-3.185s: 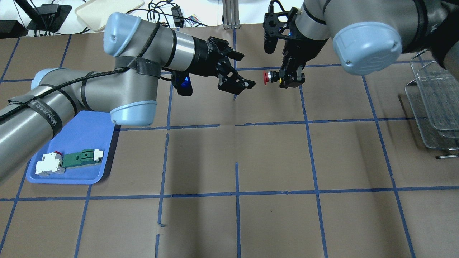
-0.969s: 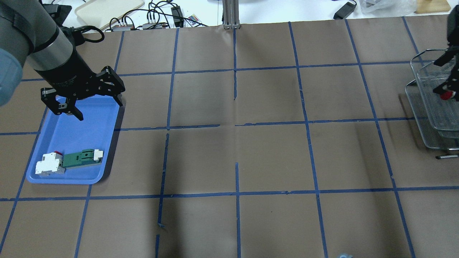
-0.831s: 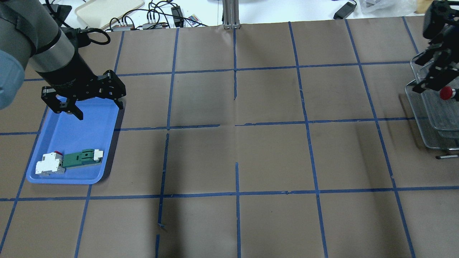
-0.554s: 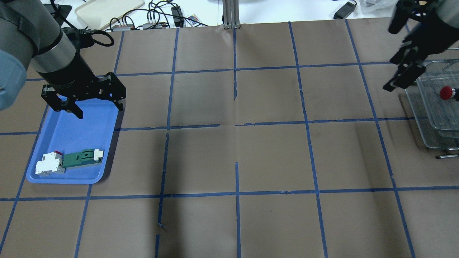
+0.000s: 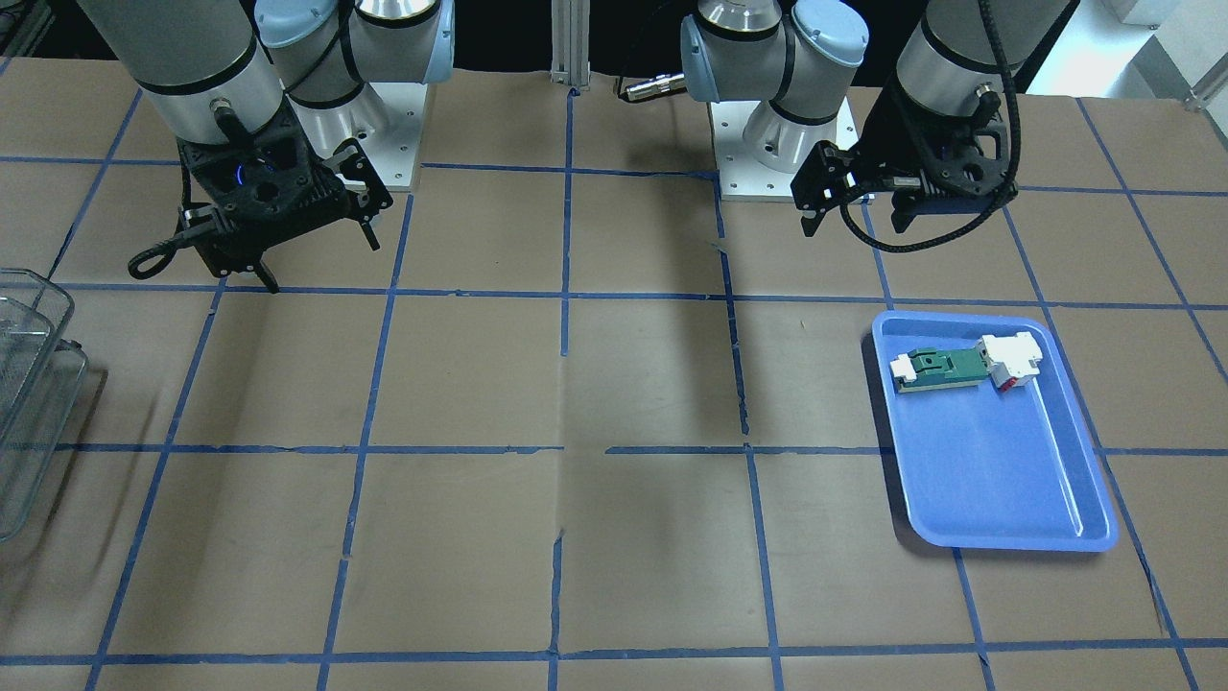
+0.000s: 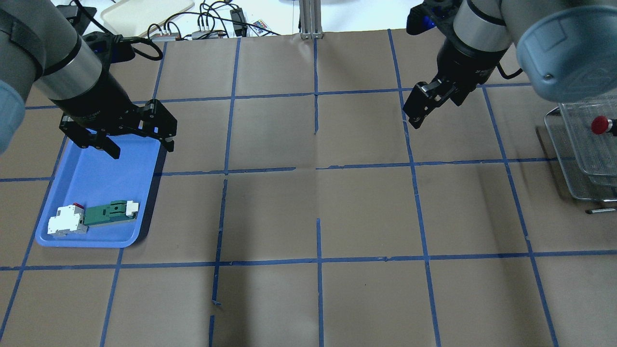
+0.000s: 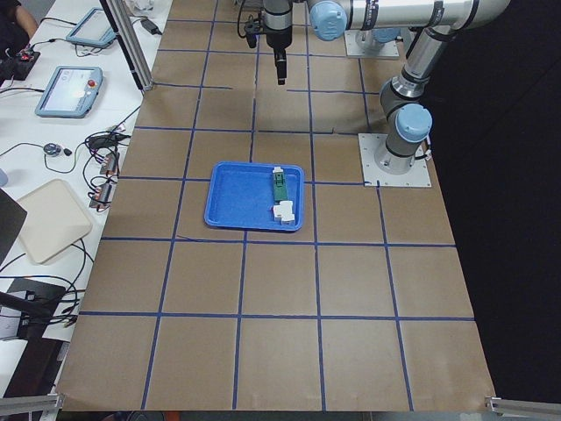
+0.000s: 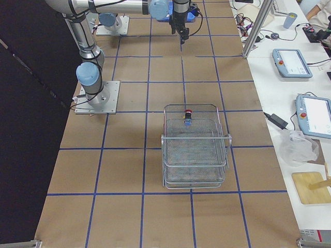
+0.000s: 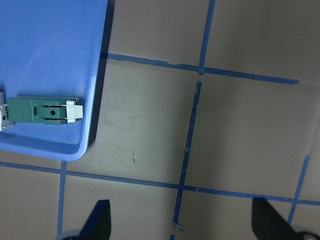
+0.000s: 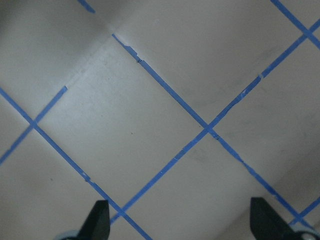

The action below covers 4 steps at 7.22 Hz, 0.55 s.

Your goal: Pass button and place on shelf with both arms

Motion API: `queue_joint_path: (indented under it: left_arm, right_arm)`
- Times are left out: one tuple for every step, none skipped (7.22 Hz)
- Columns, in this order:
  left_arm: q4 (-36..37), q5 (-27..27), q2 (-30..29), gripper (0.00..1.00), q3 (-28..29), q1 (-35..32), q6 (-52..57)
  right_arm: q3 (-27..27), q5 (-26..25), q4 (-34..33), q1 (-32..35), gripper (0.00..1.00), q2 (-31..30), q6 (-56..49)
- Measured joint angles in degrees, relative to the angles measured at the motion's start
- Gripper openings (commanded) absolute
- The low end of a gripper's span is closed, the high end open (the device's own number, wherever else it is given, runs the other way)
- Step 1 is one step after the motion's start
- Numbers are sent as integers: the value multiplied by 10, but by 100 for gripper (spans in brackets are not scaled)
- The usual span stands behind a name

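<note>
The button (image 6: 599, 125), with its red cap, lies on the top tier of the wire-mesh shelf (image 6: 584, 155) at the table's right edge. It also shows in the exterior right view (image 8: 188, 115), at the back of the shelf (image 8: 194, 155). My right gripper (image 6: 424, 104) is open and empty over the table, well left of the shelf. It also shows in the front-facing view (image 5: 317, 257). My left gripper (image 6: 118, 140) is open and empty above the far end of the blue tray (image 6: 96, 183). The right wrist view shows only bare table between the open fingertips (image 10: 98, 219).
The blue tray (image 5: 998, 470) holds a green-and-white flat part (image 6: 109, 212) and a white blocky part (image 6: 66, 221) at its near end. The green part shows in the left wrist view (image 9: 45, 111). Cables and a beige tray (image 6: 144, 12) lie beyond the table's far edge.
My right gripper has let go of the button, which stays on the shelf's top tier, and has drawn back left over the table. My left gripper has moved far left, over the blue tray.
</note>
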Motion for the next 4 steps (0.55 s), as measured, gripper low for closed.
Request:
queue_joint_path:
  left_arm:
    - [-7,9,4,100,-1,-14,23]
    - [-9,15,5,100,-1,-22,33]
    - [-10,18,6,100,-1,-25,36]
    - [-10,21,7,100,-1,-25,38]
  right_arm:
    - [-8,-4,4,-17,100,-2,27]
    - [-19,-5,19,-31,100,-3,52]
    - [-28,-6,34,-38,100,-3,80]
    - [-32,-12,42,-40,100,-3,105]
